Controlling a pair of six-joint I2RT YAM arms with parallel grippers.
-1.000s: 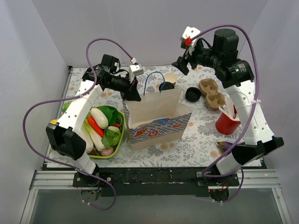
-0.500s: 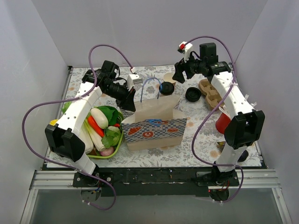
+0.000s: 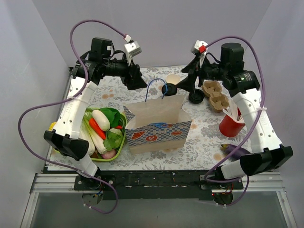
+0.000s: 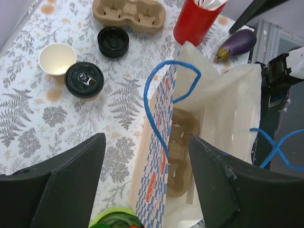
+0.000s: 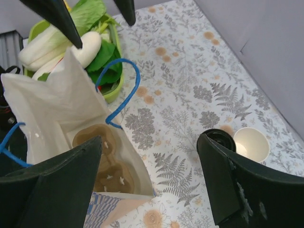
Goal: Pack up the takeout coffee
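Observation:
The takeout coffee (image 3: 169, 89) (image 4: 84, 80), a tan cup under a black lid, stands on the flowered cloth behind the paper bag (image 3: 156, 121) (image 4: 204, 118). In the right wrist view the takeout coffee (image 5: 217, 138) is half hidden behind one finger. A brown cup carrier (image 4: 183, 154) (image 5: 107, 164) lies inside the bag. My left gripper (image 3: 137, 81) (image 4: 147, 180) hangs open above the bag's left rim, holding nothing. Just right of the coffee, my right gripper (image 3: 184, 83) (image 5: 149, 185) hovers open and empty.
An open white-lined cup (image 4: 57, 59) (image 5: 251, 145) sits beside the coffee. A loose black lid (image 3: 196, 96), a second cup carrier (image 3: 214, 95), a red cup of sticks (image 3: 231, 124) and an eggplant (image 3: 236, 151) are at the right. A green basket of vegetables (image 3: 105, 135) is left of the bag.
My left gripper has opened, let go of the bag's left edge and risen back. The bag has settled upright. My right gripper came down toward the lidded cup.

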